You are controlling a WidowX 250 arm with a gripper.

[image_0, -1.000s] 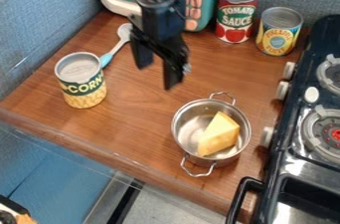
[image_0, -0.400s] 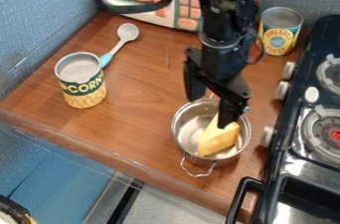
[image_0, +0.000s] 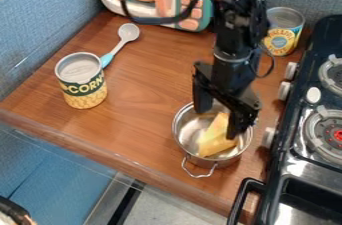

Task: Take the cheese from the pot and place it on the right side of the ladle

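The gripper (image_0: 215, 120) hangs open over the metal pot, one finger over the pot's back left rim and the other in front of the cheese's right side. A yellow wedge of cheese (image_0: 212, 141) lies inside the pot (image_0: 189, 157), partly hidden by that right finger. The ladle (image_0: 117, 46), with a grey-white bowl and light blue handle, lies at the back left, its handle end close behind the corn can.
The corn can (image_0: 83, 85) stands at the left. A pineapple can (image_0: 282, 31) is at the back right, behind the arm. A toy microwave (image_0: 195, 13) stands at the back, and the stove (image_0: 294, 141) borders the right side.
The gripper has moved from above the middle of the counter to the right and forward, down over the pot. The cheese and pot look unmoved.
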